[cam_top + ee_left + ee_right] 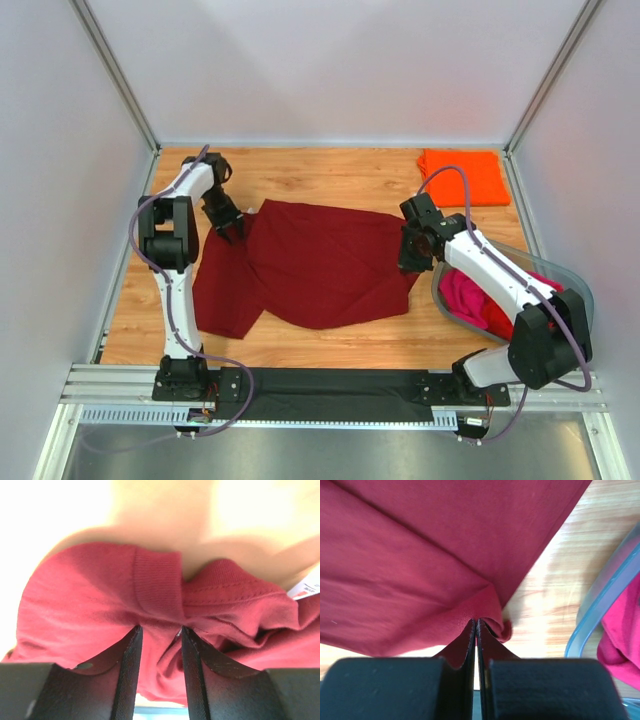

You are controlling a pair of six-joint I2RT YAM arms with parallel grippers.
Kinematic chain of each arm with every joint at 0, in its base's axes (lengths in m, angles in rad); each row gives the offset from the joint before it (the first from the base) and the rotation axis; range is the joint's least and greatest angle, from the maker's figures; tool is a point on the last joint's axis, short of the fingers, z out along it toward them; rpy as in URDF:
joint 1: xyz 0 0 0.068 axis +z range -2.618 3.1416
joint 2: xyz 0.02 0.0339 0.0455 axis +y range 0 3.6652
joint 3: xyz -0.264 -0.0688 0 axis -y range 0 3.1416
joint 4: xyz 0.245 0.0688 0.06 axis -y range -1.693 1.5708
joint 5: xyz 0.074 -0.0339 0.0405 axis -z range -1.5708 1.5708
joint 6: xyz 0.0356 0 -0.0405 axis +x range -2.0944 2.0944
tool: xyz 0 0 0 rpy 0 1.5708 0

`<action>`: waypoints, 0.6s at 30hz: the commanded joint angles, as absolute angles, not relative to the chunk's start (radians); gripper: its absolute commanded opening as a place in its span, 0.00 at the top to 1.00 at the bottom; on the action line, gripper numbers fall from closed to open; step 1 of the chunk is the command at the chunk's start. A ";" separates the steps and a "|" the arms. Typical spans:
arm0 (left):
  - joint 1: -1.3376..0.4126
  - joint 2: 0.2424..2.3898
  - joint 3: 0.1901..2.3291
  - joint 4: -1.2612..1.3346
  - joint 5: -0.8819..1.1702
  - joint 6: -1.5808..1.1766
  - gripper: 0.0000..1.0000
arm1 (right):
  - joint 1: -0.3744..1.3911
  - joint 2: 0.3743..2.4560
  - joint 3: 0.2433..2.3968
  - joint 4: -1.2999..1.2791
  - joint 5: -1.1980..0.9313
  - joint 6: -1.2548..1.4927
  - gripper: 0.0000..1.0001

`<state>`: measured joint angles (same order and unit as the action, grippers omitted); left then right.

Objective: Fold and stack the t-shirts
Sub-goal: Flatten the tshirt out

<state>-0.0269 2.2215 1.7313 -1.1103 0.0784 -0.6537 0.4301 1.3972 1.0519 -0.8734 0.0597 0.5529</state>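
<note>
The dark maroon t-shirt (320, 265) lies spread out in the middle of the wooden table. My left gripper (228, 225) is at its upper left edge. In the left wrist view the left gripper (160, 629) is opening at bunched cloth beside the ribbed collar (155, 587). My right gripper (412, 258) is at the shirt's right edge. In the right wrist view the right gripper (477, 621) is shut on a pinched fold of the maroon shirt (420, 570). A folded bright orange t-shirt (462, 177) lies at the back right.
A grey translucent tub (578, 285) stands at the right, holding magenta-pink and red shirts (468, 297); its rim (600, 610) is close to my right gripper. White walls enclose the table on three sides. A white label (306, 587) shows at the collar.
</note>
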 commanded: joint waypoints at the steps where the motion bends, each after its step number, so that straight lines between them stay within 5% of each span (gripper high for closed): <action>1: -0.034 2.342 1.908 -1.025 0.123 -0.612 0.55 | 0.411 1.413 1.088 -0.844 0.092 0.526 1.00; 7: -0.040 2.369 2.145 -1.040 0.276 -0.609 0.53 | 0.405 1.460 1.089 -0.815 0.068 0.525 1.00; 10: -0.035 2.197 2.033 -1.068 0.180 -0.589 0.50 | 0.403 1.499 1.120 -0.811 0.051 0.538 1.00; 18: 0.119 1.691 1.338 -0.993 -0.023 -0.552 0.44 | 0.405 1.543 1.154 -0.775 0.015 0.575 1.00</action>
<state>0.0254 1.8053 1.4826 -1.0183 0.0856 -0.5827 0.4080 1.5326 1.1175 -0.8352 0.0387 0.5529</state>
